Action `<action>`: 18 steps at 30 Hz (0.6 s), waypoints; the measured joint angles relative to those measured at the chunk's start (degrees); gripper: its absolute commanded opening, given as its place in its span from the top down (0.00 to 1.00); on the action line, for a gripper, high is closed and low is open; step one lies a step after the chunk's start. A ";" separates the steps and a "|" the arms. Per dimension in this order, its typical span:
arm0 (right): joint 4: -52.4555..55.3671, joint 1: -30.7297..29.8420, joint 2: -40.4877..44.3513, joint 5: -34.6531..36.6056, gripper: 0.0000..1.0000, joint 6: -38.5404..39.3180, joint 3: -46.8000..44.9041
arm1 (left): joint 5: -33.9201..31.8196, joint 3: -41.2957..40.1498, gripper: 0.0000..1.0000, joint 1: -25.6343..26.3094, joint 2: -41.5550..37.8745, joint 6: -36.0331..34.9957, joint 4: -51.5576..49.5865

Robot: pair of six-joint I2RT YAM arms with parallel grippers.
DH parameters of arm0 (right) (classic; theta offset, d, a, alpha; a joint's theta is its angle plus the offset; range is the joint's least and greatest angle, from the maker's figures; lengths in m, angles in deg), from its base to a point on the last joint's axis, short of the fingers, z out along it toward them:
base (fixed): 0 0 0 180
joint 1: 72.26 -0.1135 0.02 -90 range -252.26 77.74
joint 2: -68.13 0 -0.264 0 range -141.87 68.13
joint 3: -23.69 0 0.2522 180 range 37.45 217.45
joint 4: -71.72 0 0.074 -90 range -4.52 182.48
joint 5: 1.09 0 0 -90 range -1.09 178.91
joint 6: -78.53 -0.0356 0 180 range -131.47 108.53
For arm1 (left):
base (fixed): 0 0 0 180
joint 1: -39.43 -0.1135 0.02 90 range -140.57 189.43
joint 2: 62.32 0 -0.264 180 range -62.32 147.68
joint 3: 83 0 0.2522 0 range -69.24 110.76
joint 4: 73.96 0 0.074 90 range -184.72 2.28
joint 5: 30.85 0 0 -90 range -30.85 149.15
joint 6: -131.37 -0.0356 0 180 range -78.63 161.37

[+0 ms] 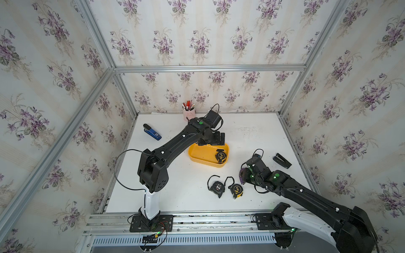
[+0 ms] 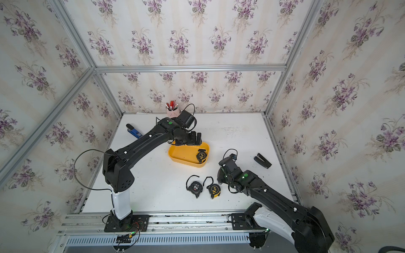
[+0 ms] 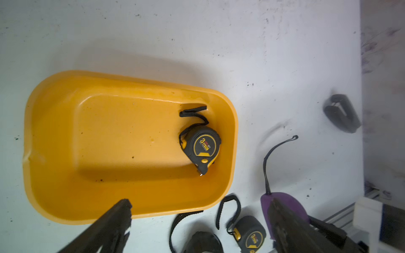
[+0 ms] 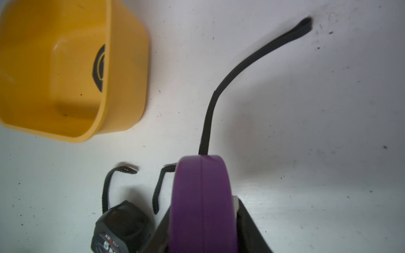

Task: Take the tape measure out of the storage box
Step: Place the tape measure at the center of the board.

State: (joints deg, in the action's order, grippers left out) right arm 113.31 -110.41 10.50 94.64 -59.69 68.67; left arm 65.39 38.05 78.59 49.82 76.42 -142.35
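We judge the black-and-yellow tape measure [image 3: 202, 144] to be a hard, rubber-edged case. It is probably dense for its bulk and stiff enough to clamp firmly, and only its black wrist strap [image 3: 192, 114] is limp. It lies face up inside the shallow yellow plastic storage box [image 3: 120, 131], tucked into the end corner close to the wall. A hold across the case's narrow edges looks best to us, though one finger would have to slip between case and wall. The left fingers [image 3: 118, 216] are spread wide and empty over the box's far rim. The case sits below them and off toward the right arm's side, well apart from both tips. The right fingers [image 4: 249, 230] are pressed onto a purple round-edged tape measure [image 4: 201, 203] held above the white table [image 1: 252, 131], outside the box, with its strap trailing ahead. Beside these fingers, toward the left arm, a black tape measure [image 1: 217, 186] and a second black-and-yellow one [image 1: 236, 190] rest on the table.
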 measured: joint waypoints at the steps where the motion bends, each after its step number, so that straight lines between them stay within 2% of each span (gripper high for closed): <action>1: -0.44 0.66 -0.76 -0.37 0.77 0.02 -0.28 | -0.76 -0.17 0.01 0.09 0.24 -0.74 -0.46; 8: -5.99 9.03 -2.10 -5.33 0.76 0.76 -3.48 | -3.30 0.02 0.03 0.09 4.11 -5.77 -2.75; 18: -14.95 10.47 -4.57 -18.69 0.75 2.38 -7.67 | -2.93 2.34 0.03 1.01 9.75 -9.03 -3.58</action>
State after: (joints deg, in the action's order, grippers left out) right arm 98.36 -99.94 5.93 75.96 -57.31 61.00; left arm 62.46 40.39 79.60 59.57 67.39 -145.94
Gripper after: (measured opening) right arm 0.362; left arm 0.974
